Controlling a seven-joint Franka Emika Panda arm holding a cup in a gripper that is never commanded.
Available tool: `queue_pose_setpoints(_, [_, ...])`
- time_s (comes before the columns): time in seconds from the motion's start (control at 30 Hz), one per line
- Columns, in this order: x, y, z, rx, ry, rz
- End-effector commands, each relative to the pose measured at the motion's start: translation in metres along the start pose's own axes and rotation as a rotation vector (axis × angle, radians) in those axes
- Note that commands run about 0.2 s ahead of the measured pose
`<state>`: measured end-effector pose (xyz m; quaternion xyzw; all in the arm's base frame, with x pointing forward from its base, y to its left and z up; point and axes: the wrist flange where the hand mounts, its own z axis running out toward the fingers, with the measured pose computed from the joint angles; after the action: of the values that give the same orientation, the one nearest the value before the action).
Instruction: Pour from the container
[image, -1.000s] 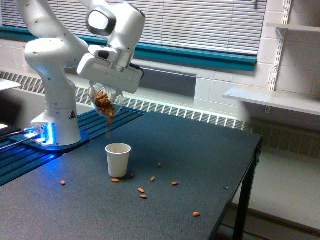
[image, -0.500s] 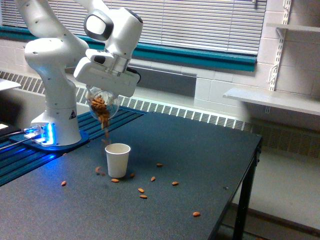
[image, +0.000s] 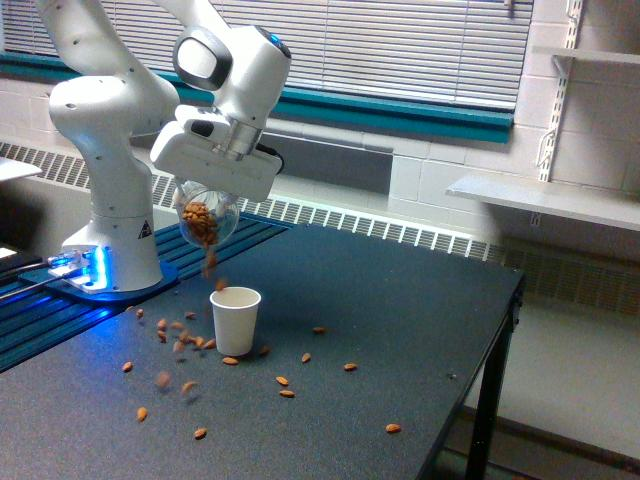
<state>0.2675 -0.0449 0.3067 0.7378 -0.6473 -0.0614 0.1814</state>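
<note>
Above the dark counter (image: 400, 330), the gripper (image: 208, 195) has its fingers clamped on the tilted clear plastic cup (image: 205, 222), almonds (image: 211, 262) dropping toward the white paper cup (image: 236, 320) amid scattered almonds.

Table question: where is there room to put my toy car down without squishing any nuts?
The table is bare along its far side and toward the exterior view's right edge, past the lone almond. It is crowded around the paper cup, mostly on its left, where spilled almonds lie.
</note>
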Motion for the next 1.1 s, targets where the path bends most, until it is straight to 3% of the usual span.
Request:
queue_pose_setpoints(0.03, [-0.006,-0.005,0.009,-0.02,-0.011,0.016])
queue_pose_setpoints(1.1, [-0.004,-0.033,0.015,-0.05,-0.037,0.033])
